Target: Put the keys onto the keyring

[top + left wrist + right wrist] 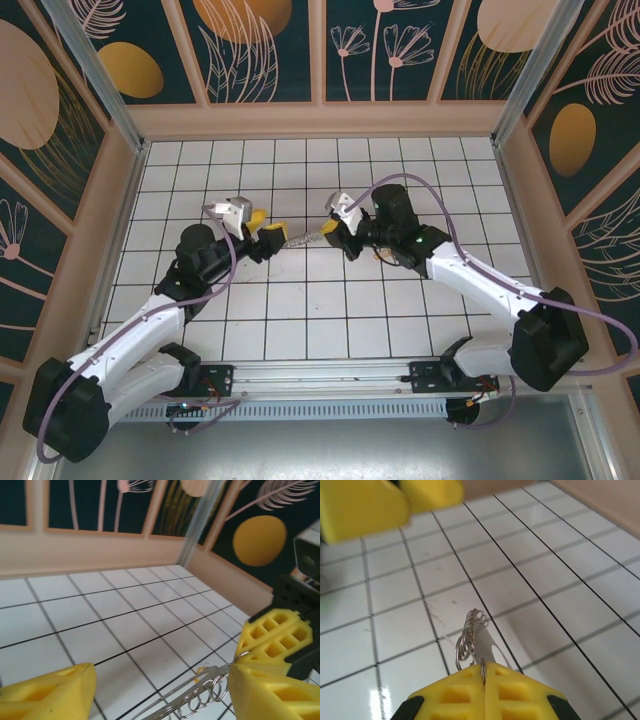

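Note:
The keyring hangs above the tiles between the two grippers. It is a thin metal strip loop with a row of small silvery split rings along one edge. My right gripper is shut on one end of the keyring, and its yellow fingers also appear in the left wrist view. My left gripper is open, its fingers wide apart with the keyring running between them, closer to the right-hand finger. A tiny yellowish bit shows behind the strip; I cannot tell whether it is the key.
White tiled floor with black grid lines, enclosed by beige walls. The two grippers face each other about one tile apart near the floor's middle. Cables loop over both arms.

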Controlling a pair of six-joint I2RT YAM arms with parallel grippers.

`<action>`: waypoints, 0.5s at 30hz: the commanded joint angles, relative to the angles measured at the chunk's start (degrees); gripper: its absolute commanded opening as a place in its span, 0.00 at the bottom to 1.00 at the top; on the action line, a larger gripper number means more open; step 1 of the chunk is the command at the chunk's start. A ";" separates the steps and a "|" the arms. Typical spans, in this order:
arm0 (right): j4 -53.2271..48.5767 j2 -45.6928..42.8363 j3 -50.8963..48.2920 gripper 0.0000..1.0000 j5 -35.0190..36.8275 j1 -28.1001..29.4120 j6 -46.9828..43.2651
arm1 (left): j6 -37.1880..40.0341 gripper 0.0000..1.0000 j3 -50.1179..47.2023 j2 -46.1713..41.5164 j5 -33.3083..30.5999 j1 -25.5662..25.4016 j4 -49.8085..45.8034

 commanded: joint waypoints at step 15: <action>17.01 -10.20 -5.76 0.00 -25.57 0.31 0.57 | 7.24 0.35 -1.52 -8.84 14.61 -10.49 6.62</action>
